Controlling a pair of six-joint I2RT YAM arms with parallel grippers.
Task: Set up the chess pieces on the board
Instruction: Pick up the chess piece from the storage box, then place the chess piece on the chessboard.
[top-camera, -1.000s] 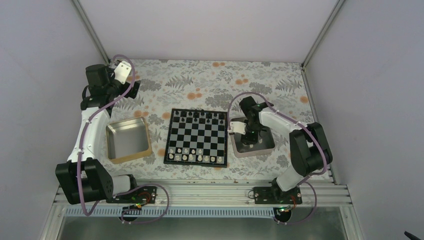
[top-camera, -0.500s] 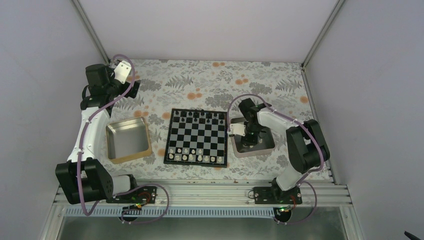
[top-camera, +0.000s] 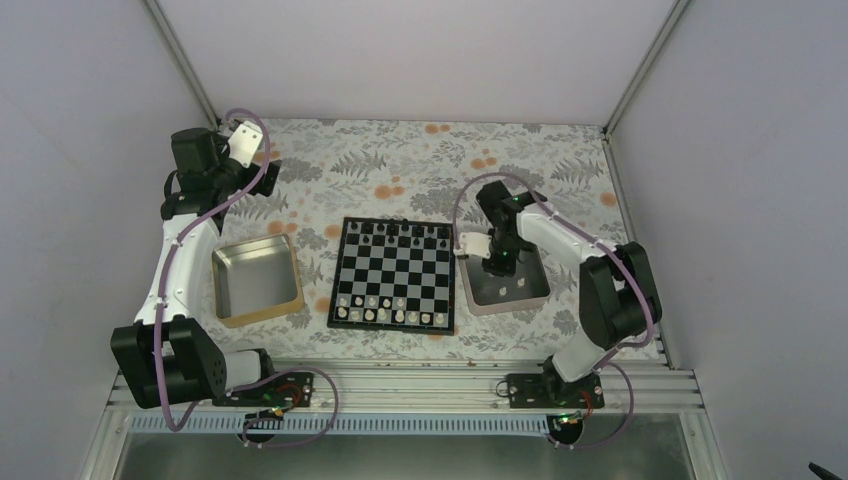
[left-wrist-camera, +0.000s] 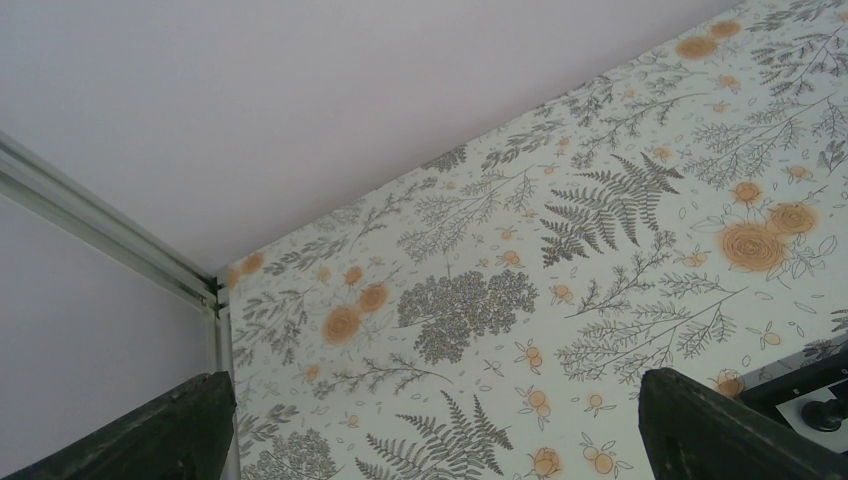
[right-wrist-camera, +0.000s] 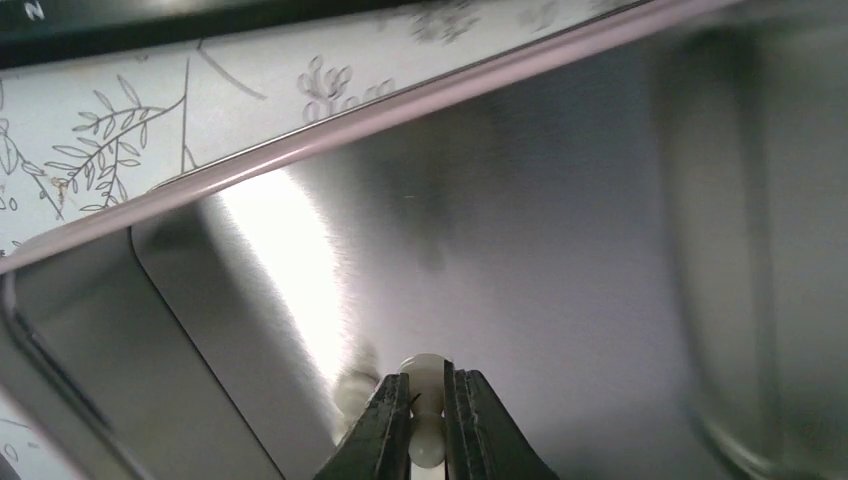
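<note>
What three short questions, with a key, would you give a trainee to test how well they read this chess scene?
1. True or false: the right gripper is shut on a white chess piece.
2. Choose one. The right gripper is above: A) the board; B) the pink-rimmed tray; C) the gold-rimmed tray.
3. Fill the gap: the left gripper is ____ and holds nothing.

Key: 1 true; 2 B; 3 open.
</note>
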